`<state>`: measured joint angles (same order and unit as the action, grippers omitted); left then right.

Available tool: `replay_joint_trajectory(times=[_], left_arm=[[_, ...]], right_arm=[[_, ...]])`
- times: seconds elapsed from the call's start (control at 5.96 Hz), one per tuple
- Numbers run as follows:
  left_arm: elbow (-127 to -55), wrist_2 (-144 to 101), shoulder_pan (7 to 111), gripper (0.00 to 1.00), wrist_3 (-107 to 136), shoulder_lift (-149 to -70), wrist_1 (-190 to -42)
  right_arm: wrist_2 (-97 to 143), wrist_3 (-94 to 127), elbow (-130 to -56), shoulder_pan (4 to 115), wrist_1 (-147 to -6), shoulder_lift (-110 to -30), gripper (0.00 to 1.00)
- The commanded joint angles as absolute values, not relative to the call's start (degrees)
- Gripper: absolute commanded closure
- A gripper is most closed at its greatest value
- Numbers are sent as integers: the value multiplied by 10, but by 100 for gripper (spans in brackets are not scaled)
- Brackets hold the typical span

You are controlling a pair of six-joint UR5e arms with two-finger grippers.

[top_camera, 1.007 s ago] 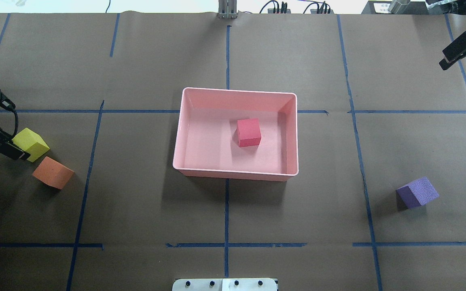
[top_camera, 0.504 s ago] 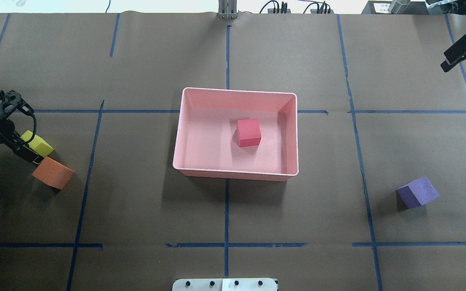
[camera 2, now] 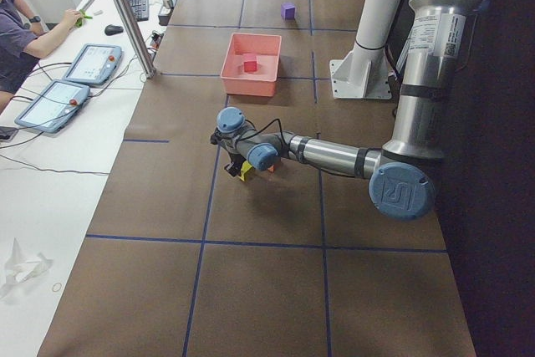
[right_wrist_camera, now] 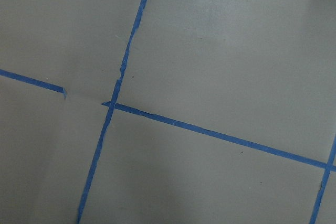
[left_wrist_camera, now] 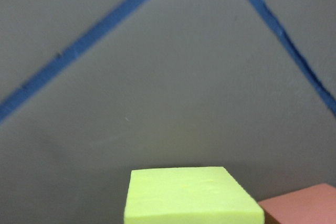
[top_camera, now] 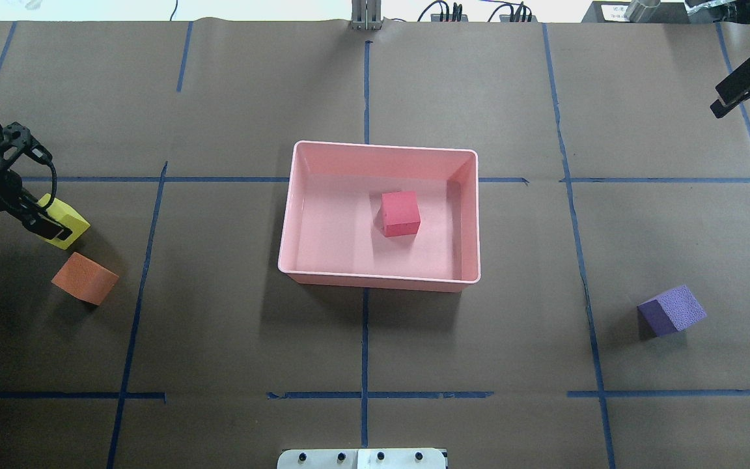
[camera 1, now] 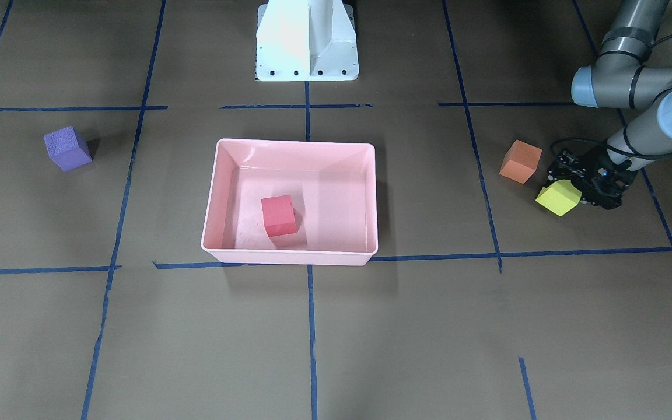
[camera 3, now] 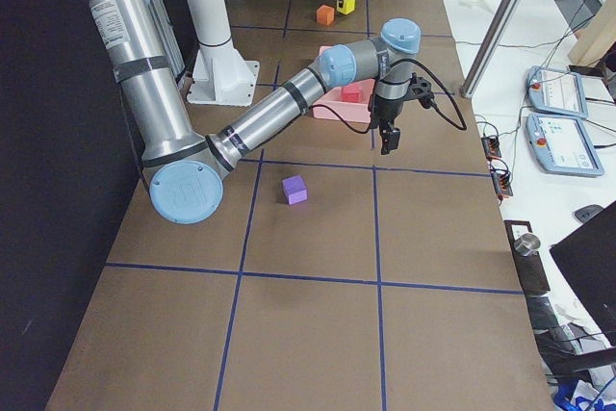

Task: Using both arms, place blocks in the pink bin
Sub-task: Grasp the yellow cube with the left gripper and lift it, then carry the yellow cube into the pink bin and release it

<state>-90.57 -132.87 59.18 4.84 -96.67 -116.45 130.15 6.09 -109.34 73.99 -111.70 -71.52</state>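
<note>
The left arm's (camera 1: 651, 131) jaws are closing on the yellow-green cube (camera 1: 557, 198). The arm stretches low over the counter (top_camera: 219, 326); the right jaws are wide open.

Left gripper (top_camera: 49, 223): is closing on the yellow-green cube (top_camera: 73, 221), pointing down.
Right gripper (top_camera: 726, 98): is hanging far out, wide open.

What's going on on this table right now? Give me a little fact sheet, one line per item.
Pink bin: centre of the table, red-pink block inside
Left end effector: closing on the yellow-green block
Orange block: on the table, near the yellow-green block, not touching
Purple block: on the table, robot's right side
Right end effector: holds nothing, far right edge
</note>
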Motion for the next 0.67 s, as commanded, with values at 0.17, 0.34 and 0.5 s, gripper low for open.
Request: replay_joint_trajectory(times=[0.17,0.34,0.5], left_arm=[[-920,-1318,630,58,151,-1077,-1098],[-941,-1281,624,57,265,-1118,-1085],[-980,-1264,594,56,341,-1162,-1012]], right_arm=[[1303,-19,-1093,758,-1115,-754,0],[1303,-43,-1096,767,-1110,-776,0],[1302,-42,-1100,768,-1066,-815,0]])
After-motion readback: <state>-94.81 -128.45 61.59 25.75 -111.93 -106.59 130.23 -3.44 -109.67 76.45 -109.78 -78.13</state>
